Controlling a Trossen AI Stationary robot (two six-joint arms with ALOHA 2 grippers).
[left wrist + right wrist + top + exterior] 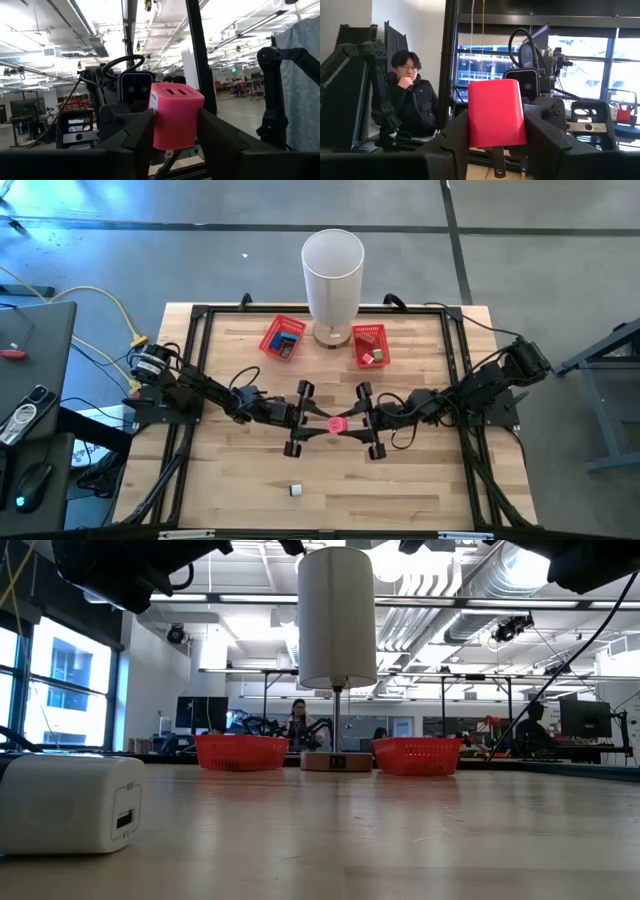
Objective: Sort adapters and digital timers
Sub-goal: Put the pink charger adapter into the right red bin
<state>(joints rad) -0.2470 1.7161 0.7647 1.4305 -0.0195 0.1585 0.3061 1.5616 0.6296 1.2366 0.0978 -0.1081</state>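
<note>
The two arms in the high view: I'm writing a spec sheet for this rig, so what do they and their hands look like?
Both are slim, dark, jointed arms, matching on the left and right, with black cables looping along them. Each ends in the left hand or the right hand: a black crossbar carrying two blocky, matte black fingers. I see no markings on them.

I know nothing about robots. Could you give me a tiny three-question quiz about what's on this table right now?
1. True or false: the pink adapter lies flat on the table.
2. Which is held between the left gripper and the right gripper? A) white adapter B) pink adapter C) lamp
3. Fill in: behind the grippers, a red basket sits on each side of the white ____.

Key: 1 false, both grippers hold it above the table. 2 B. 3 lamp.
</note>
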